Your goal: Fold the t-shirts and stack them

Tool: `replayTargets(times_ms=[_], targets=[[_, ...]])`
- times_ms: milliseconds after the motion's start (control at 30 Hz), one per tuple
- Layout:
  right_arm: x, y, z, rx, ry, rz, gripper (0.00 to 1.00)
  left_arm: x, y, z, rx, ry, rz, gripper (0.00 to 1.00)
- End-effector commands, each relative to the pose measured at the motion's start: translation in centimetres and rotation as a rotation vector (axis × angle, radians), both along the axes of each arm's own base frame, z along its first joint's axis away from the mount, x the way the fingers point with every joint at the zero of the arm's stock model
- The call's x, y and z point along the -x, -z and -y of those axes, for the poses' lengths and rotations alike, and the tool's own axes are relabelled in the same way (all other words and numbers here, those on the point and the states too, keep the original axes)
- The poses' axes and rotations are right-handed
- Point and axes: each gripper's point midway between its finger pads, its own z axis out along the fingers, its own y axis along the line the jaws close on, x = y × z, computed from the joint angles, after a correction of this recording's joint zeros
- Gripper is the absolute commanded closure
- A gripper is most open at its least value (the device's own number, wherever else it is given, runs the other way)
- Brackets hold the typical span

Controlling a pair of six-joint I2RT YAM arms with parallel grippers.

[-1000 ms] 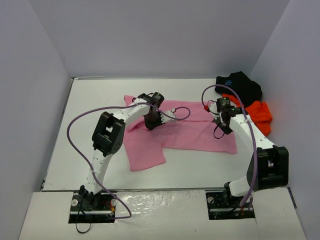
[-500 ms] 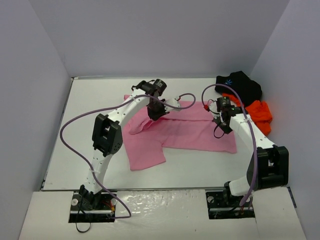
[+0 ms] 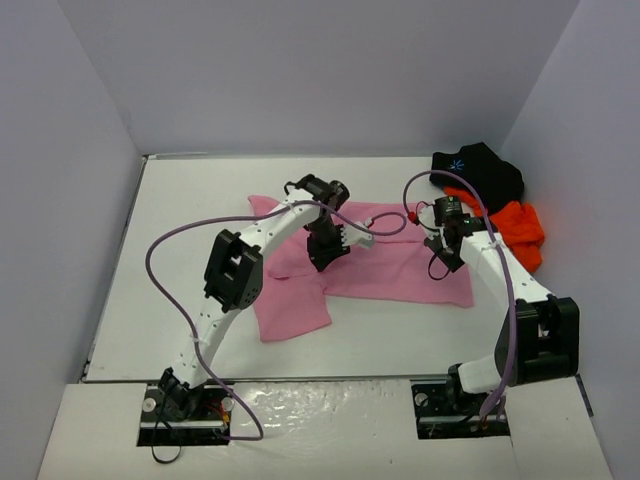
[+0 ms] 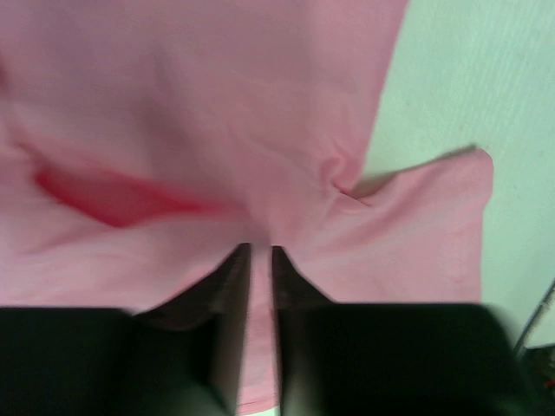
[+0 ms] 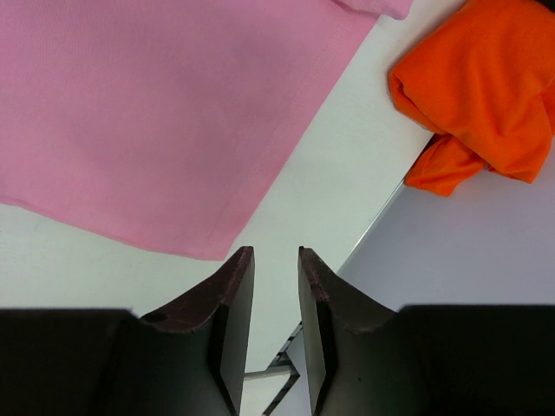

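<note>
The pink t-shirt (image 3: 400,265) lies spread across the middle of the table. My left gripper (image 3: 327,250) is over its left half, its jaws opening a narrow gap to let go of the pink cloth (image 4: 173,130), which bunches toward the jaws (image 4: 260,247). My right gripper (image 3: 445,250) hovers at the shirt's right edge, its jaws a narrow gap apart and empty (image 5: 273,251), with the pink hem (image 5: 156,113) to its left. The black t-shirt (image 3: 478,170) with a blue starburst and the orange t-shirt (image 3: 518,230) lie crumpled at the back right. The orange one also shows in the right wrist view (image 5: 486,78).
Grey walls enclose the white table (image 3: 180,260) on three sides. The right wall (image 5: 468,251) stands close to my right gripper. Purple cables loop from both arms above the table.
My left gripper has moved right and toward the near side with the pink cloth in it, pulling the shirt's left part over. The right arm has not moved.
</note>
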Motion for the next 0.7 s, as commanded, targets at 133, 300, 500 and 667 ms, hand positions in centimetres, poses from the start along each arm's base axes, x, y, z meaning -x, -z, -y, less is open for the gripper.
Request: replayTargets(times_ms=[133,300,500,667], targets=[[-1.5,-1.4,-0.3,-0.006,-0.007,0.073,0.73,0.8,-5.3,-1.4,0.067,-0.021,0.112,0.73],[-3.7,-2.0,-1.4,-0.043,-0.011,0.109,0.74,-1.2,-8.1,-2.9,0.112,-0.090,0.209,0.56],[-7.1,-2.0,-3.9,-0.082,-0.031,0.137,0.83,-3.8,-7.7,-5.1,0.090,-0.182,0.222,0.57],[-8.9,-1.1,-6.3,-0.066,-0.053,0.136,0.81,-5.4,-5.8,-7.4,0.057,-0.252,0.198,0.57]])
